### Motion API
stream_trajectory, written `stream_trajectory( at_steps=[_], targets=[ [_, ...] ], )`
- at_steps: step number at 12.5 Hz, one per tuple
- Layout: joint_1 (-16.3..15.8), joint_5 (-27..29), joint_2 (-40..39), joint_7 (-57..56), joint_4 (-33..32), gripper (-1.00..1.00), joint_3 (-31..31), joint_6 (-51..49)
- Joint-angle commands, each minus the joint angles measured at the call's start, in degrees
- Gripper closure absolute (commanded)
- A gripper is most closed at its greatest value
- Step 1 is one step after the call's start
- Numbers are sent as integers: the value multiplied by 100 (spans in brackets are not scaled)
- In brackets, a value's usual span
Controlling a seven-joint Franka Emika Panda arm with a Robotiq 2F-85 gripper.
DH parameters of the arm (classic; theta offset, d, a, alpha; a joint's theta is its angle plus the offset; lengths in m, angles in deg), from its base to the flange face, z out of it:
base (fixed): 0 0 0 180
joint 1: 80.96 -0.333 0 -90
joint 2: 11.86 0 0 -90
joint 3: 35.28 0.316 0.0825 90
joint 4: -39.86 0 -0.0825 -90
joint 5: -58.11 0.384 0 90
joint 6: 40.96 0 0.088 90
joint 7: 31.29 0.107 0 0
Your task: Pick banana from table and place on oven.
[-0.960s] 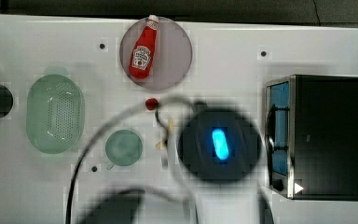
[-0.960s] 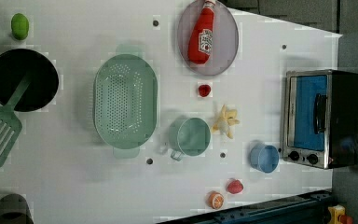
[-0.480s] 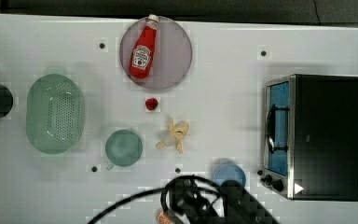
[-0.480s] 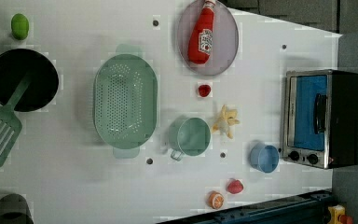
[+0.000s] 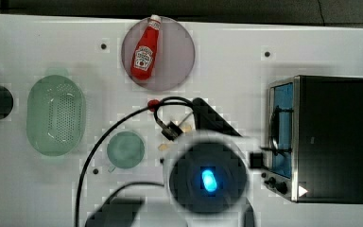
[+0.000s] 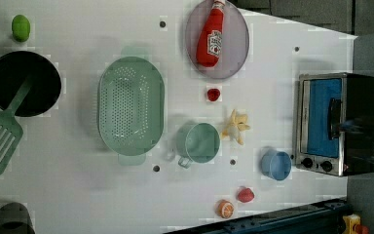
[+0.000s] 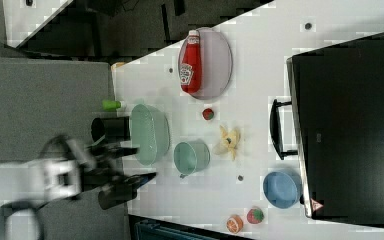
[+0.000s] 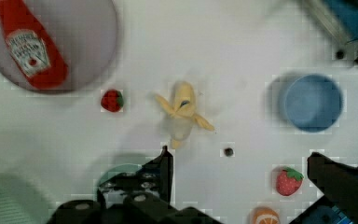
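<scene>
Lying on the white table (image 6: pixel 78 195), the banana (image 8: pixel 182 109) — a pale cream-yellow piece with its peel splayed open — rested untouched between the green mug (image 6: pixel 202 142) and the oven (image 6: pixel 331 122). In the wrist view the gripper (image 8: pixel 240 161) hung above it with its two dark fingers (image 8: pixel 165 168) spread wide and nothing between them; a small dark hole in the tabletop showed just beside the fruit. In the left view the banana sat just beside the mug, with a small red strawberry (image 6: pixel 213 94) near it on the side toward the ketchup bottle (image 6: pixel 211 34), which lay on a greyish round plate (image 6: pixel 238 53). A blue bowl (image 6: pixel 276 165) stood near the oven's knobs, and another strawberry (image 6: pixel 245 195) and an orange slice (image 6: pixel 226 209) lay close to the table's edge. The oven stood with its blue-tinted glass door shut — its black top bare in the right view. A green colander (image 6: pixel 130 111) lay on the left view's left of the mug.
</scene>
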State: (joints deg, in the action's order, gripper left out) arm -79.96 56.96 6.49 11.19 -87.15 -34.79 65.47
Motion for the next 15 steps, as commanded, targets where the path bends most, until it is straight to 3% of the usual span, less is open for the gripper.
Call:
stream_trajectory(
  at_steps=[1,11,15],
  targets=[
    [36,-38,-450,315,-423,-100,40,701],
    [-17,-32,-2689,356,-1050,-100,253,3448],
    [-53,-31,-3258,1065,-1165,-100,310,4033]
  ],
)
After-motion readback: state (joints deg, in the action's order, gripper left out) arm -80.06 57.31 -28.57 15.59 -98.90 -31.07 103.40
